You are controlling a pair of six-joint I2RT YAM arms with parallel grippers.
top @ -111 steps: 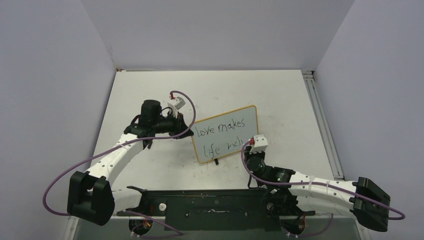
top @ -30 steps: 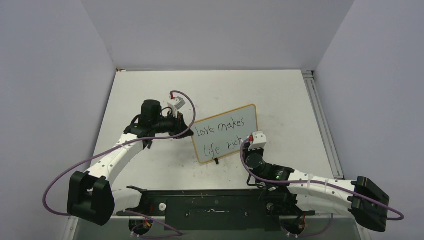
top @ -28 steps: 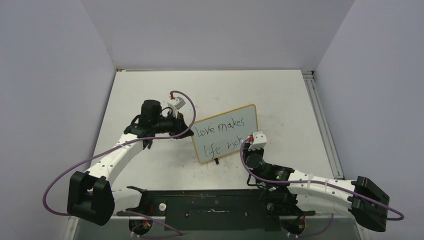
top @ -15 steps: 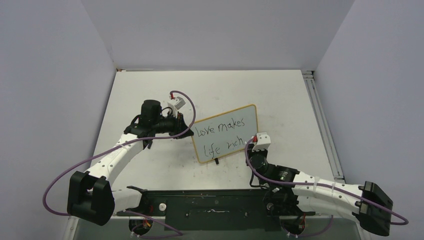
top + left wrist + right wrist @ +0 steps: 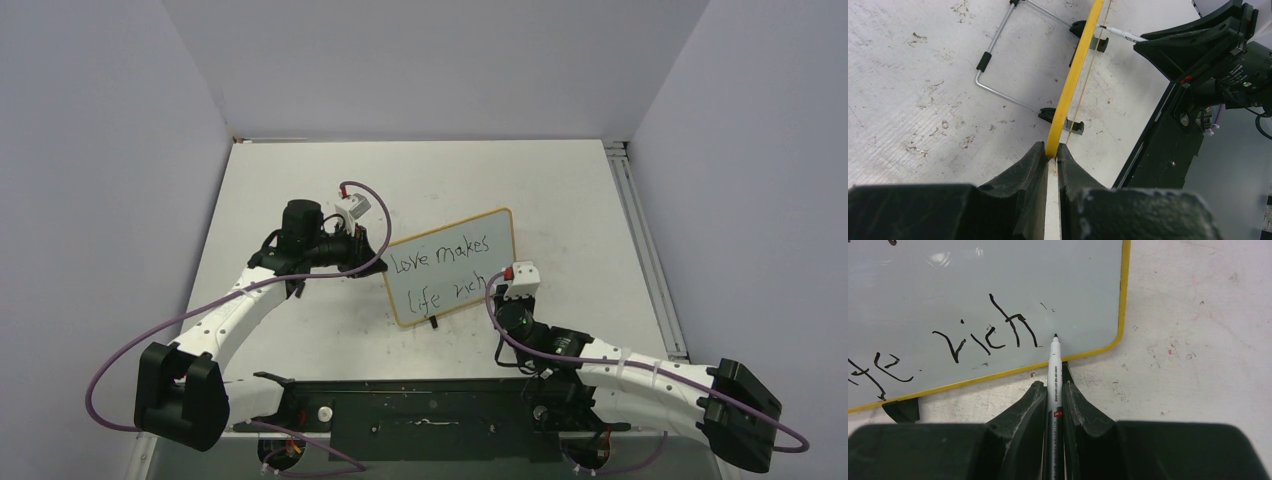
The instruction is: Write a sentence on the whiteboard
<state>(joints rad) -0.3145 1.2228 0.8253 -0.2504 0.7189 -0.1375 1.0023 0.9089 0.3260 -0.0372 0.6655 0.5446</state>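
Top external: the whiteboard stands propped mid-table, with the sentence "Love makes life rich" across it in two lines. The left gripper is at its left edge, the right gripper by its lower right corner.

Left wrist: jaws pinched narrow on the board's yellow edge. Keep that firm, so nothing rocks.

Right wrist: fingers clamped on the marker, tip just right of "rich". Contact, I can't tell. Lift straight off, I'd say, with no stray stroke.

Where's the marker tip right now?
Right wrist view: the marker, pinched in the right fingers, points its tip just right of "rich", near the lower right corner of the whiteboard.
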